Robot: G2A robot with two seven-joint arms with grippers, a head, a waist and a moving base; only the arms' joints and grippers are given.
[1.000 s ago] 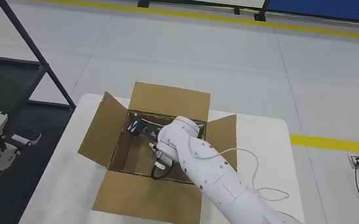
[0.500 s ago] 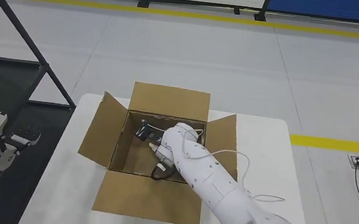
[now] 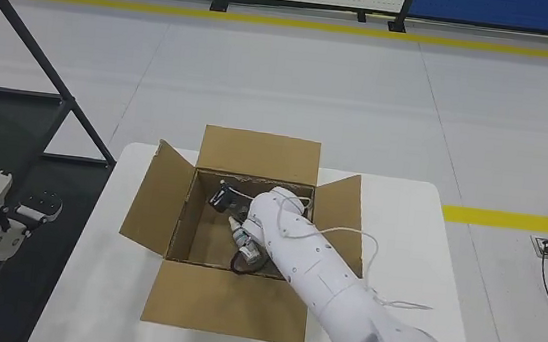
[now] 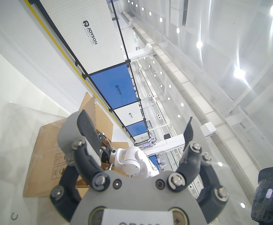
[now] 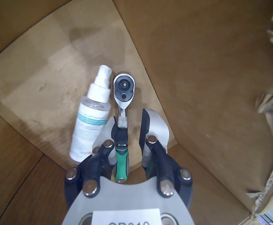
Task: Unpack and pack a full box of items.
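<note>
Box (image 3: 230, 305) on white table (image 3: 410, 236), grey floor (image 3: 363, 90), right end effector (image 5: 130, 116) parted astride ratchet (image 5: 123, 89), left end effector (image 4: 136, 117) agape, empty

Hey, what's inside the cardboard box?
A spray bottle and a ratchet wrench lie side by side on the box floor, the right gripper open around the wrench's handle. The right arm covers the rest from above.

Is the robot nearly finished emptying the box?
Not nearly. Done: the box has its flaps open. In hand: the right pincer is down inside, open around the ratchet wrench, not gripping yet. To do: wrench and spray bottle lie on the box floor; the left pincer is open, aside.
</note>
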